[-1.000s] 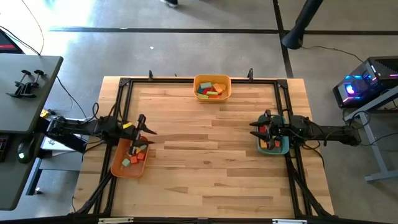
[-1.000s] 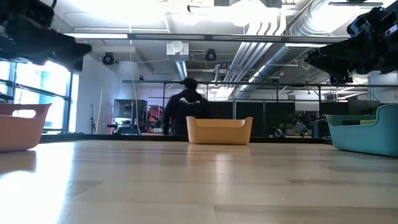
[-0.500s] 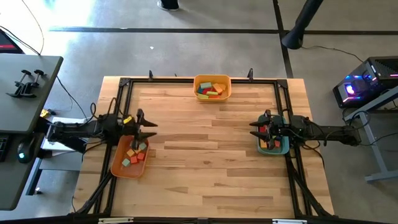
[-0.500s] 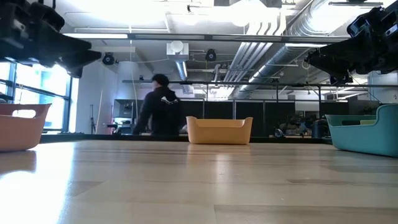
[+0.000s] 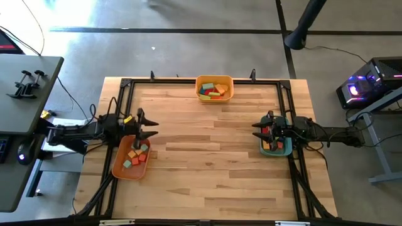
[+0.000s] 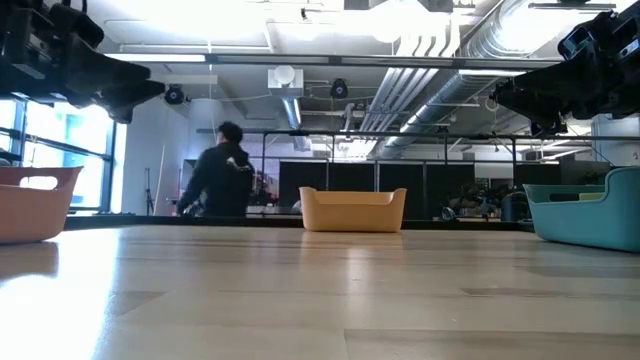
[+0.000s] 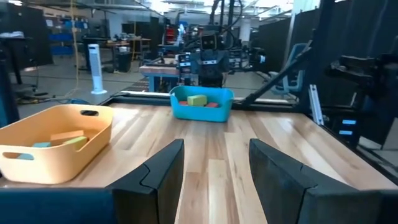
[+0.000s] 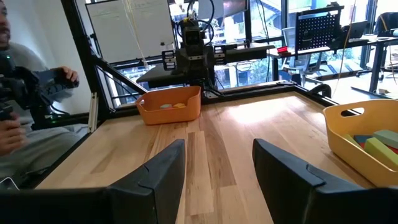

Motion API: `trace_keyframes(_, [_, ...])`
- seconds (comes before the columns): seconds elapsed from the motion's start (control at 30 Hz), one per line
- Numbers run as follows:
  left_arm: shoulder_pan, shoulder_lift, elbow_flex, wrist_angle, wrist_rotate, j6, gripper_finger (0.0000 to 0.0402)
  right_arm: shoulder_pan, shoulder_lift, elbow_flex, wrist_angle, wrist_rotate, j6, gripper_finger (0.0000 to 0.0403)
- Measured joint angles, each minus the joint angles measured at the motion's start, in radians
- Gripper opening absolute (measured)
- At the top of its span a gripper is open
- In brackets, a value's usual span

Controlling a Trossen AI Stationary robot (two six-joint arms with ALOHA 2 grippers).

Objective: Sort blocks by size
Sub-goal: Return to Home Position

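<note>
The blocks lie in three trays. Several are in the yellow tray (image 5: 215, 88) at the far middle, several small ones in the orange tray (image 5: 130, 158) at the left, and a few in the teal tray (image 5: 277, 144) at the right. My left gripper (image 5: 149, 130) hovers open and empty over the orange tray's far end. My right gripper (image 5: 257, 130) hovers open and empty at the teal tray's inner side. In the left wrist view my left gripper (image 7: 214, 174) looks across at the teal tray (image 7: 201, 104). In the right wrist view my right gripper (image 8: 217, 174) looks across at the orange tray (image 8: 169, 104).
A black frame (image 5: 125, 85) runs round the wooden table top (image 5: 207, 163), which is bare between the trays. A person (image 6: 220, 170) walks in the room behind. A person's hands (image 8: 59, 78) hold controllers beyond the table's near side.
My left gripper has shifted a little toward the table's far edge above the orange tray, and more of the tray's blocks now show. It stays open. The person in the background has walked left.
</note>
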Motion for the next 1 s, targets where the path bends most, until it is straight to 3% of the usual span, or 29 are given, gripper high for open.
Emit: trace_keyframes(1.0, [-0.036, 0.000, 0.000, 0.001, 0.000, 0.002, 0.0165, 0.000, 0.000, 0.000, 0.000, 0.000, 0.000, 0.0184])
